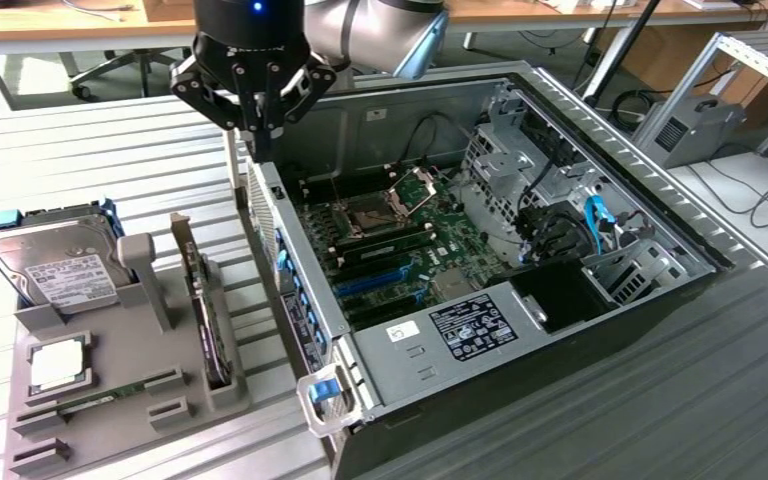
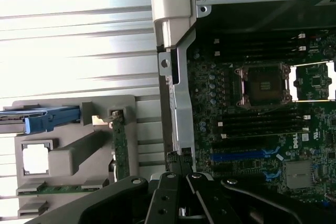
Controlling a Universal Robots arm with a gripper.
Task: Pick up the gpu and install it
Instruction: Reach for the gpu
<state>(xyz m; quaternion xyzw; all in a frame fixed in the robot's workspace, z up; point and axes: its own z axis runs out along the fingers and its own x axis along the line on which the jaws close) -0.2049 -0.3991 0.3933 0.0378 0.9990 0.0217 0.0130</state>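
Jaws closed, empty, over case edge; gpu upright in holder, well apart.

Bright even light, glare washing out slatted table, case interior shadowed

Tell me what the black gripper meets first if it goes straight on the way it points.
Probably the top edge of the grey metal computer case's side wall, directly beneath the shut black gripper. Depth is unclear; it might slip just inside.
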